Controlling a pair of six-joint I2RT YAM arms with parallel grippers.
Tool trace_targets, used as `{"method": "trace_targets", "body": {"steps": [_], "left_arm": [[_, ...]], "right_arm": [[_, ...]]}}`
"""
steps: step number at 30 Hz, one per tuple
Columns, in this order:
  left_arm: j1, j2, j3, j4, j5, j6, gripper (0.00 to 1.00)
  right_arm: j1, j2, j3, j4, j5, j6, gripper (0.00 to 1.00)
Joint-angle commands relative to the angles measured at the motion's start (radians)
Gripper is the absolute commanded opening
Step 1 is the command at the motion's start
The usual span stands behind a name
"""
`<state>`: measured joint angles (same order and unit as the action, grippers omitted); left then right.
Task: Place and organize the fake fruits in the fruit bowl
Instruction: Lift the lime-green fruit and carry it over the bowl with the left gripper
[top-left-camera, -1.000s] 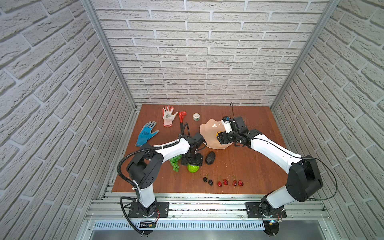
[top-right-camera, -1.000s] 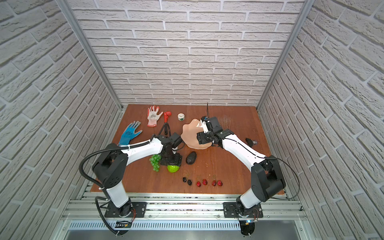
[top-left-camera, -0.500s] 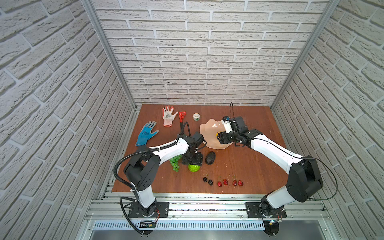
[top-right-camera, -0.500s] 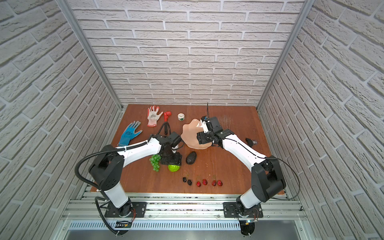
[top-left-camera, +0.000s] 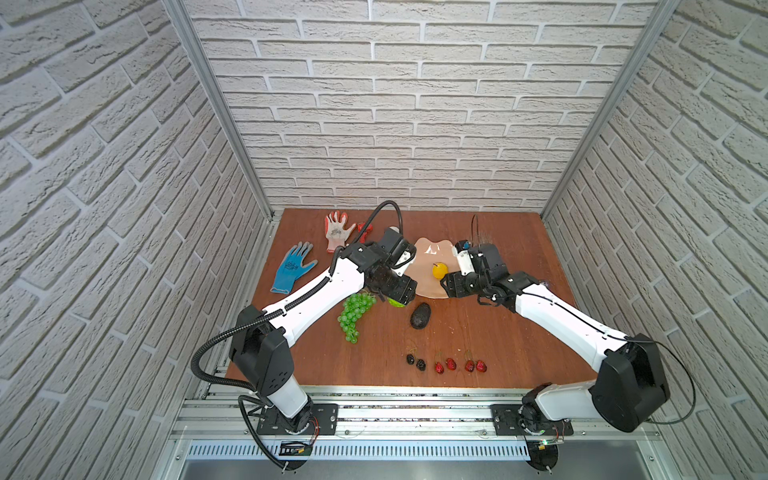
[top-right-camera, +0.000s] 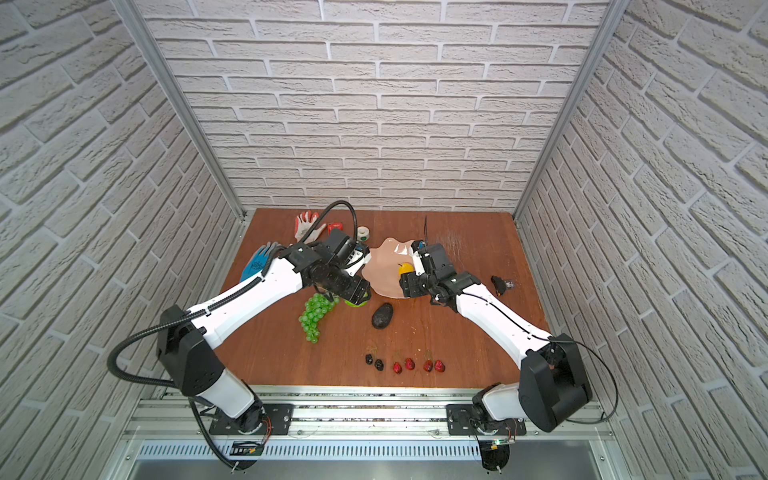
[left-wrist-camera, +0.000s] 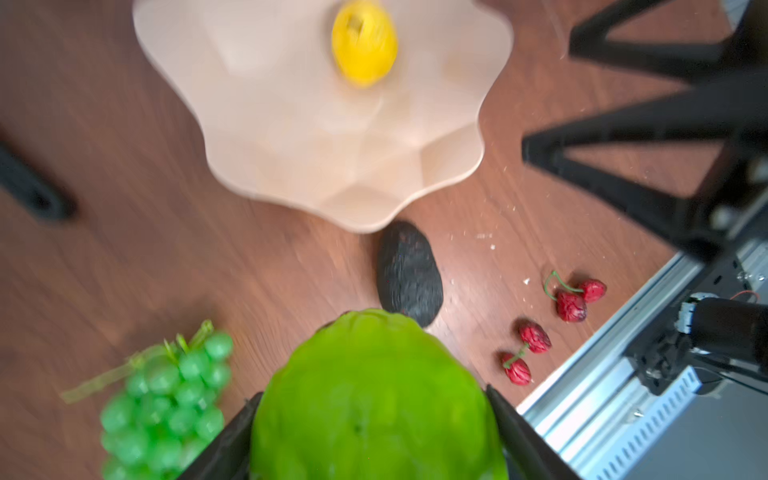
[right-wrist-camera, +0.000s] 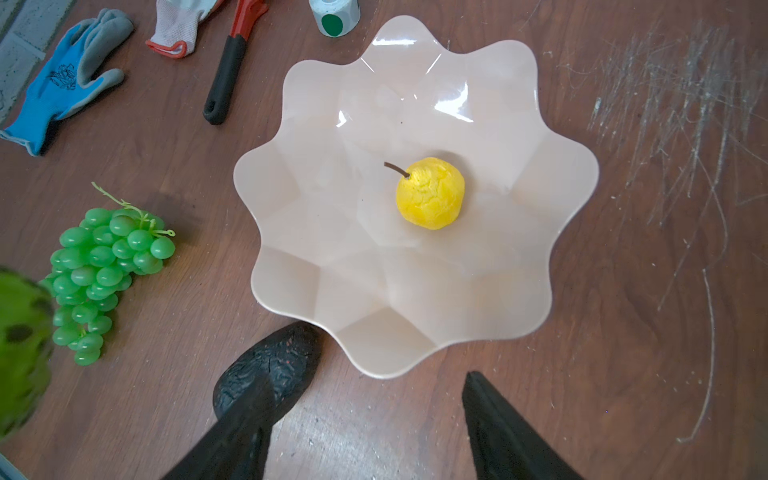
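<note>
The left gripper (left-wrist-camera: 372, 399) pinches the green fruit between both fingers and holds it between the grapes (right-wrist-camera: 99, 266) and the bowl (right-wrist-camera: 415, 311). The right gripper (right-wrist-camera: 368, 384), jaws spread and empty, hangs over the bowl's near rim. The avocado (top-left-camera: 420, 316) lies on the table (top-left-camera: 498, 332) just beside that rim. 1 pear (right-wrist-camera: 430, 193) sits in the bowl's middle. 3 cherry pairs (top-left-camera: 444, 365), 1 dark and 2 red, lie in a row near the table's front edge, well apart from the bowl.
</note>
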<state>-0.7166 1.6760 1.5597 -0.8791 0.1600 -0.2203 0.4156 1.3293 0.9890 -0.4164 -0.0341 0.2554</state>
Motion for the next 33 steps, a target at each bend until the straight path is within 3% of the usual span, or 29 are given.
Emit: {"method": "trace_targets", "body": {"steps": [1,8,16,33], "left_arm": [[0.013,0.106,0.092,0.044,-0.004,0.193,0.51],[0.056,0.355,0.361,0.043,0.046,0.298,0.52],[0.075,0.639,0.676,-0.080,0.009,0.367,0.53],[0.021,0.839,0.812,-0.050,-0.206,0.496,0.56]], "right_arm": [[-0.002,-0.067,-0.012,-0.026,0.043,0.021,0.73],[-0.006,-0.146,-0.073,-0.070,0.073,0.047,0.74],[-0.007,-0.202,-0.109,-0.091,0.106,0.058,0.74],[-0.011,-0.173,-0.102,-0.101,0.076,0.041,0.73]]}}
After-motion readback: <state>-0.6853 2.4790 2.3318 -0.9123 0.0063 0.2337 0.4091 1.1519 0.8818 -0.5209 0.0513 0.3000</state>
